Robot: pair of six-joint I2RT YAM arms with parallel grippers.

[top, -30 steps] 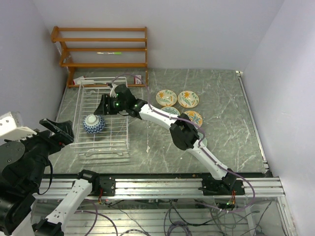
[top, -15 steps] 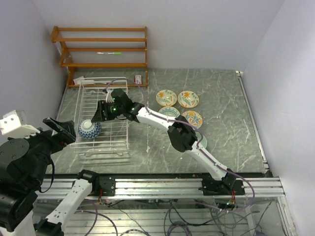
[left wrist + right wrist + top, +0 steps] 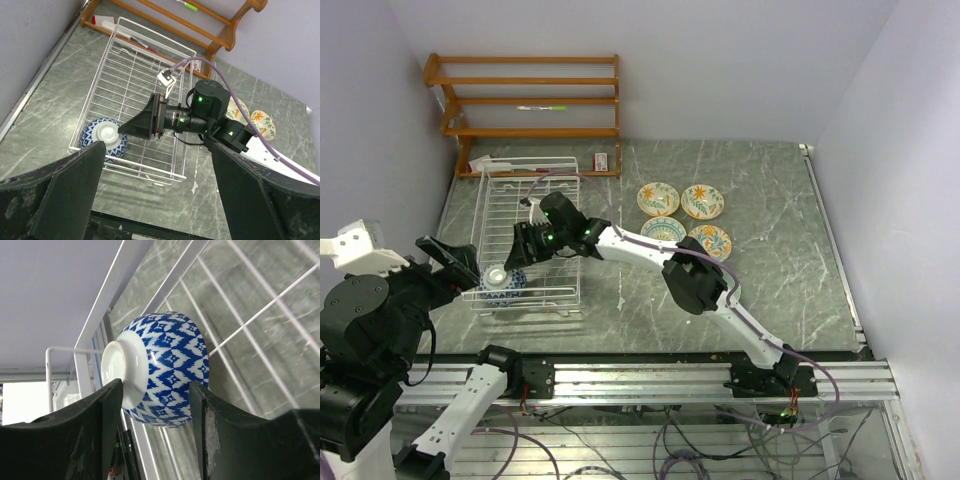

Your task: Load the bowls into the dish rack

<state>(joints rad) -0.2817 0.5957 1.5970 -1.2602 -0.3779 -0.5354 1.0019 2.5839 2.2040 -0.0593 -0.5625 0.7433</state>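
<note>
Dish rack (image 3: 132, 85) holding one blue-patterned bowl (image 3: 106, 137), upside down in its near left corner. Right gripper (image 3: 155, 385), jaws apart, inside the rack just beside that bowl. Left gripper (image 3: 157, 160), jaws wide apart and empty, near the rack. Five other bowls (image 3: 702, 201) lie on the table (image 3: 780, 260).

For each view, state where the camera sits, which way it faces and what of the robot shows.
Top external: above and behind the bases, facing down at the table; left arm, right arm show.
Left wrist: on the left arm, facing down into the dish rack; left fingers at bottom.
Right wrist: close over the rack, facing the blue bowl; right fingers flank it.
Shared: all three show that bowl.
</note>
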